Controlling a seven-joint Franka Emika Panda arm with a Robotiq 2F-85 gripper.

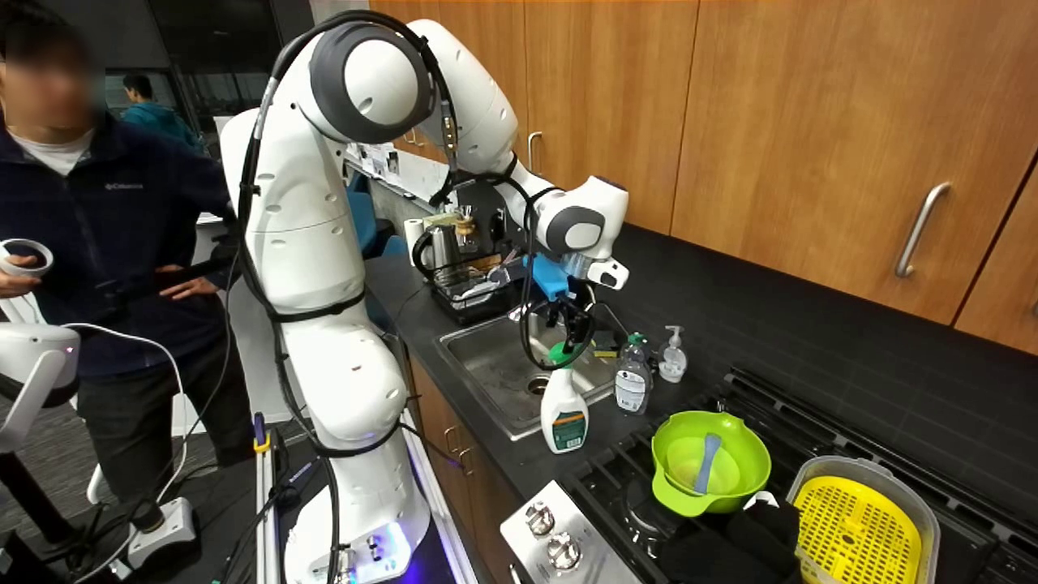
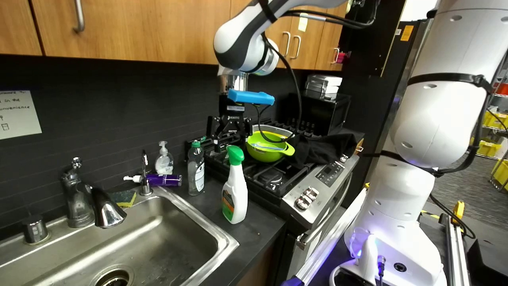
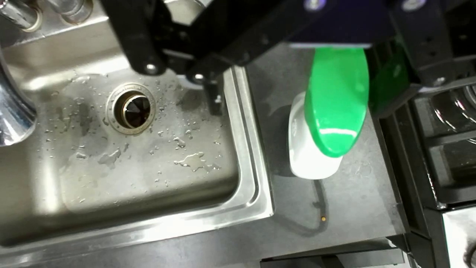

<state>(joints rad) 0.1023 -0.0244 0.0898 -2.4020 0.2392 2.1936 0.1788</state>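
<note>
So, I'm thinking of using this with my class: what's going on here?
A white robot arm has its gripper open at the green head of a spray bottle, the head showing between the fingers in the wrist view. The bottle isn't gripped: it stands on the counter between the sink and the stove. A person stands nearby holding a white handheld device.

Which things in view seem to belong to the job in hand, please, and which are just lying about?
Seemingly part of the job:
tool, its jaws open
green-topped spray bottle, nearest the tool

Apparently just lying about:
clear green-capped bottle
clear pump bottle
purple bottle
green bowl
black cloth
</note>
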